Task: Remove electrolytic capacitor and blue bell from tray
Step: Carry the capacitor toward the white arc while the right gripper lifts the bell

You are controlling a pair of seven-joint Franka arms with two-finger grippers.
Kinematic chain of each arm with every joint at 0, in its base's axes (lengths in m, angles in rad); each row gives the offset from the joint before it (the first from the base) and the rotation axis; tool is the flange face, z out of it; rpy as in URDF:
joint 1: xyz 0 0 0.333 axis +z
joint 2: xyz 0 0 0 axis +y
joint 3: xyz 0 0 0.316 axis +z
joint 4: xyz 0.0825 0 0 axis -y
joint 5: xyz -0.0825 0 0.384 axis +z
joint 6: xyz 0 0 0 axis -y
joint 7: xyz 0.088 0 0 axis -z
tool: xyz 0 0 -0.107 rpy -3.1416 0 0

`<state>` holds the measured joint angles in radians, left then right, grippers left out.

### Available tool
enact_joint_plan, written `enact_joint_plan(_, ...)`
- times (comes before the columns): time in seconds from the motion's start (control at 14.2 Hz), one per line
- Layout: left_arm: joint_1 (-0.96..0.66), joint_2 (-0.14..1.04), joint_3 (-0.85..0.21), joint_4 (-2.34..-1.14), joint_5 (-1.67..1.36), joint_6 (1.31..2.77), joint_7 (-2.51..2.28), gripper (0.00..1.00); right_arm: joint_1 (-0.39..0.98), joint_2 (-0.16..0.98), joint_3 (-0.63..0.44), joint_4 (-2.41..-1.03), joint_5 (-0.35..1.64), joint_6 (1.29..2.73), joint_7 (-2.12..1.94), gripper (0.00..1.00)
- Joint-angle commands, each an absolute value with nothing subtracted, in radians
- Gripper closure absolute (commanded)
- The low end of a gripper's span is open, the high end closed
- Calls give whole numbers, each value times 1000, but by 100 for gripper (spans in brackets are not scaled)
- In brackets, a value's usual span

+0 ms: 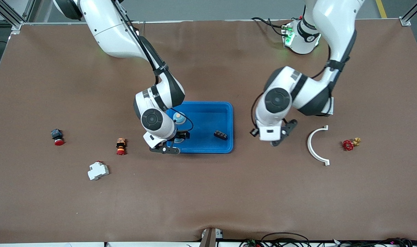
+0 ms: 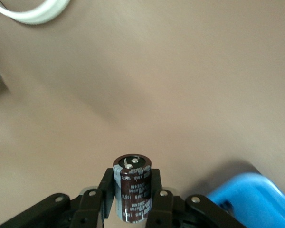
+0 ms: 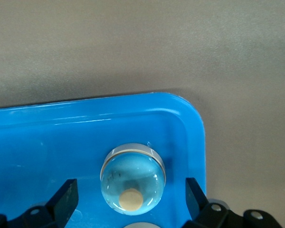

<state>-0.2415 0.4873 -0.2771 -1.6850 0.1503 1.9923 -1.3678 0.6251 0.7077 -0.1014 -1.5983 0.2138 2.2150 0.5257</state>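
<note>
**Capacitor out, bell waiting in the tray**

Brown matte counter (image 1: 208, 192) is lying under everything; the blue bell (image 3: 132, 178), a glossy dome with a tan button, is sitting in the tray (image 1: 225, 106) between the right hand's (image 3: 130, 194) spread fingers; the left hand (image 2: 133, 197), over bare counter beside the tray, is clenching the dark cylindrical electrolytic capacitor (image 2: 133, 190) upright; a white plastic arc (image 1: 314, 145) is lying nearby.

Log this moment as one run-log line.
left gripper: shut on capacitor, over table | right gripper: open, around blue bell in tray
</note>
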Motion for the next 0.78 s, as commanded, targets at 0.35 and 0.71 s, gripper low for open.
enact_joint_plan(0.35,-95,604,-282,-1767,222,2118,-1330,100,667,741,-103,-1594,213,2241,557,0)
enact_joint_plan(0.71,-48,650,-282,-1801,360,2152,-1330,100,666,749,-104,-1595,210,2241,554,0)
